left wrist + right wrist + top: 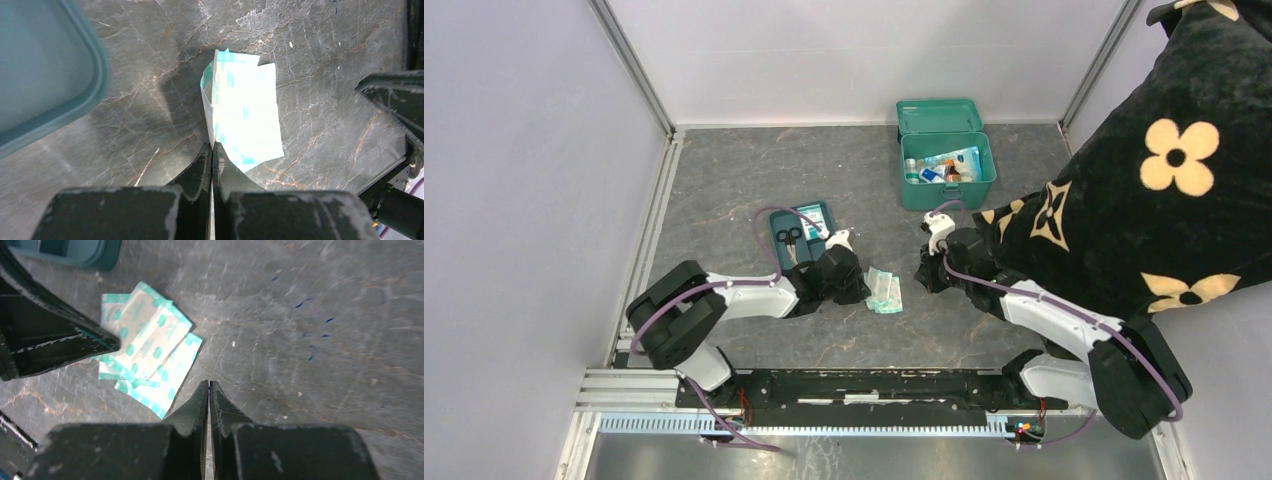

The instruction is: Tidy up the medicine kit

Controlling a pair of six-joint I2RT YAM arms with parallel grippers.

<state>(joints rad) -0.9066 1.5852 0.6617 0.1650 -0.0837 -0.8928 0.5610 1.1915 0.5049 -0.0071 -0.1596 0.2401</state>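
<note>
Left tool (212, 150) is fully closed and looks pinched on the near edge of the plaster packets (245, 115), whose long axis runs straight out from the tips. Right tool (208, 387) is closed and empty, just beside them. Medicine kit (946, 193) stands open at the far right of the table (724, 180), well apart. The right arm is nearer to it.

Held left arm (744, 295) low toward centre, left gripper (212, 150) clamped tight, fingertips touching. Held right arm (1044, 300) angled inward, right gripper (208, 388) likewise closed, pointed downward.
</note>
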